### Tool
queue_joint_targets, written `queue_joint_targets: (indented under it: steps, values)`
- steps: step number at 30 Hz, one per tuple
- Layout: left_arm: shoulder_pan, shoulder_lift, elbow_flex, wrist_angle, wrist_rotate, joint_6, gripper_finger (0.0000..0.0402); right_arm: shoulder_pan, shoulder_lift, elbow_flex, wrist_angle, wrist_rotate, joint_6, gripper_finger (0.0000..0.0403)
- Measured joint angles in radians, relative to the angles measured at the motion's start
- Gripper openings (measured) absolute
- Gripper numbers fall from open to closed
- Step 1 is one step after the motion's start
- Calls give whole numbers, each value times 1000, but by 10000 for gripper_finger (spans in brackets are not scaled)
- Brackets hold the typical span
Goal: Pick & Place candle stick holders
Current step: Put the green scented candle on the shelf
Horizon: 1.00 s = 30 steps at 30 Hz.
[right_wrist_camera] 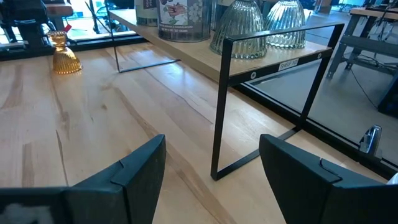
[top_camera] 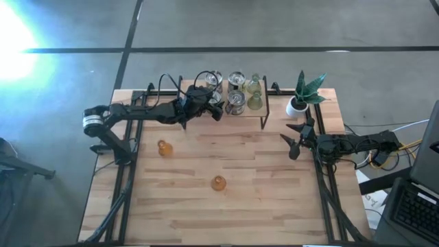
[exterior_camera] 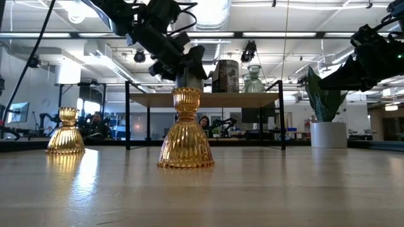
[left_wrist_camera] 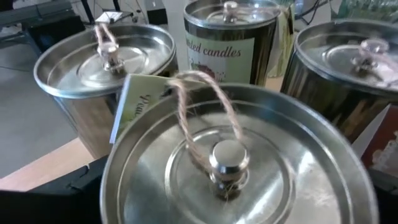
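So the left gripper is up over the left end of the little raised shelf at the back of the table, hovering right at a silver candle tin with a knob lid and a loop of twine. Its jaws are spread as wide as they go, and that tin is between them. There are 3 more tins packed around that one in the left wrist view, 1 with a "candles" label. The right gripper sits low near the right edge of the table, just in front of the white-potted plant, fingers apart and holding nothing. As for the candle stick holders: 2 orange ones are out on the open tabletop, 1 toward the left and 1 near the middle, both upright and well apart. 2 pale green glass ones stand on the right part of the shelf, next to the tins.
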Motion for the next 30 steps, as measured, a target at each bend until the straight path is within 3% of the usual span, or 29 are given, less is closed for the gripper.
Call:
queue_joint_targets:
  steps: [30]
  values:
    - [-1,-56,27,41,24,98,400,0,0,0,0,0,0,251]
